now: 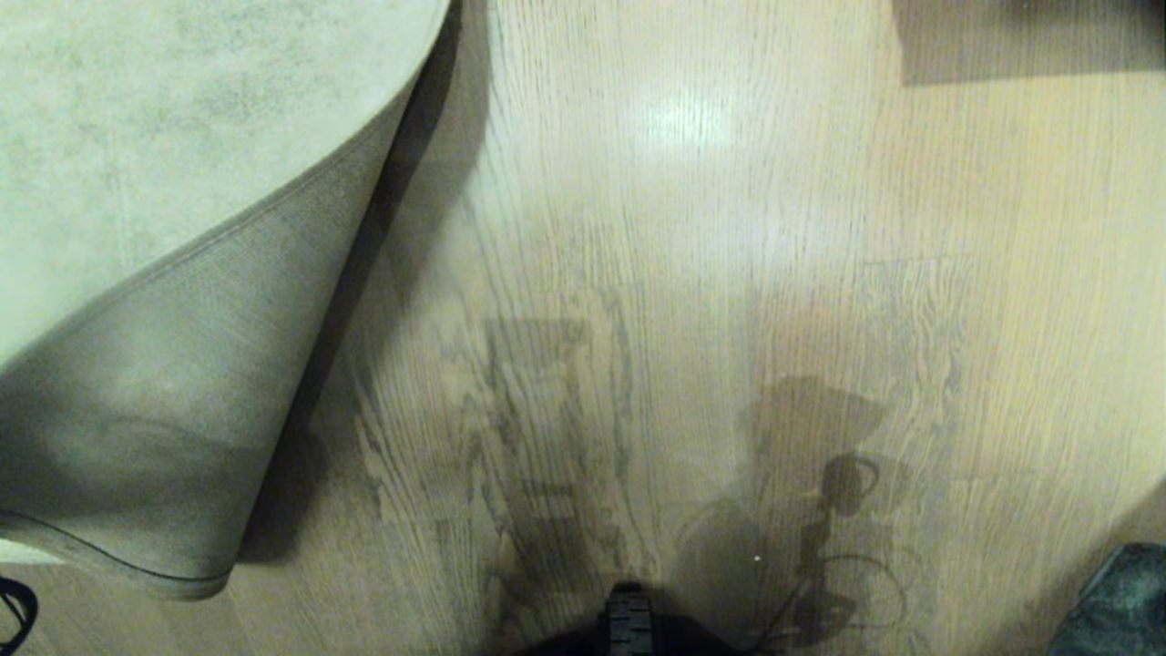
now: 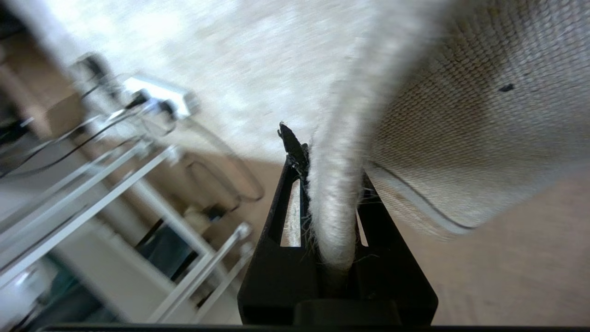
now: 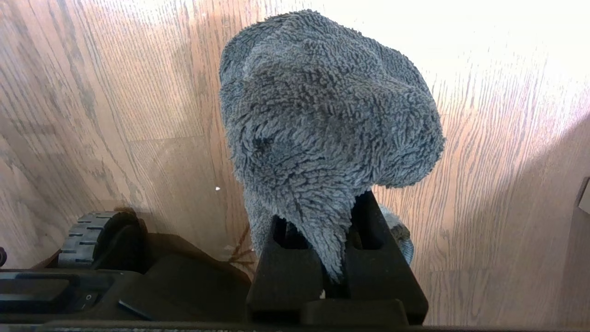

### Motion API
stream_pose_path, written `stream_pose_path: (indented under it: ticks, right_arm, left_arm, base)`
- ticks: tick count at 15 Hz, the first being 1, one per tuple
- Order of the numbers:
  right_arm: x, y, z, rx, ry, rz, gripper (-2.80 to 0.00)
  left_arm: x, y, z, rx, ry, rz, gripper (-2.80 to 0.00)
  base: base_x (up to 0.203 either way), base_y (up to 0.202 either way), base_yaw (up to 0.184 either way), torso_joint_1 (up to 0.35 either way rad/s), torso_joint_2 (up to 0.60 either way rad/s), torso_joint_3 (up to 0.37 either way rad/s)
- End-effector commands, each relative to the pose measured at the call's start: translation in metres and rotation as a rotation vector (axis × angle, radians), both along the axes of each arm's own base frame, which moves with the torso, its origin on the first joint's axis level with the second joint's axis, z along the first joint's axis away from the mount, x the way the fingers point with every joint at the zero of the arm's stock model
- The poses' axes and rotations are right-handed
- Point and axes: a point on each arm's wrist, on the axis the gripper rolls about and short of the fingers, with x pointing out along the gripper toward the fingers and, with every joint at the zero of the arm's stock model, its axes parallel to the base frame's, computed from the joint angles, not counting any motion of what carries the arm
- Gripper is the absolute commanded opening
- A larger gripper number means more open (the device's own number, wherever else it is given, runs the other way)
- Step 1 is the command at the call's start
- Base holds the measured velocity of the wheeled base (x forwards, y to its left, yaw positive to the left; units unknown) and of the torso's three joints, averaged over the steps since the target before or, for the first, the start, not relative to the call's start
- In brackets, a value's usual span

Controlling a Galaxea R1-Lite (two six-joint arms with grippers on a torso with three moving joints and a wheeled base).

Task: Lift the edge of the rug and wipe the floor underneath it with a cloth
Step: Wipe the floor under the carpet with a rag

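The pale grey-beige rug (image 1: 137, 118) fills the head view's left. Its rug edge (image 1: 118, 560) is lifted and curled over, so the grey-brown woven backing (image 1: 182, 392) faces up. My left gripper (image 2: 328, 161) is shut on that rug edge (image 2: 333, 207), which hangs above the floor; this gripper is outside the head view. The oak-look floor (image 1: 683, 273) lies bare beside the raised rug. My right gripper (image 3: 322, 216) is shut on the dark grey fluffy cloth (image 3: 322, 115), held above the floor (image 3: 498, 161) beside my base.
My base (image 1: 629, 624) shows at the head view's lower edge, and one of its wheels (image 3: 85, 235) sits next to the cloth. A metal frame with cables (image 2: 138, 184) stands beyond the rug. A dark fuzzy shape (image 1: 1120, 601) lies at bottom right.
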Motion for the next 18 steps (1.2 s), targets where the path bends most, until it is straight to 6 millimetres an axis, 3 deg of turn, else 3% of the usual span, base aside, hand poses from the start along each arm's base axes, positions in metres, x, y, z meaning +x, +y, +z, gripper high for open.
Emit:
stream_pose_path:
  ticks: [1,4,18]
  right_arm:
    - [0.0001,0.0000,0.0001,0.000,0.001,-0.001,-2.80]
    - [0.0001,0.0000,0.0001,0.000,0.000,0.000,-2.80]
    - [0.0001,0.0000,0.0001,0.000,0.000,0.000,-2.80]
  left_arm:
    - [0.0060,-0.0016,0.0003,-0.008,-0.006,-0.069,-2.80]
    - [0.0079,-0.0029,0.0016,-0.038,-0.032,-0.131,-2.80]
    - [0.0054,-0.0057,0.0012,-0.088,-0.066,-0.121,-2.80]
  base:
    - [0.000,0.000,0.000,0.000,0.00,0.000]
    - [0.000,0.000,0.000,0.000,0.00,0.000]
    - [0.000,0.000,0.000,0.000,0.00,0.000]
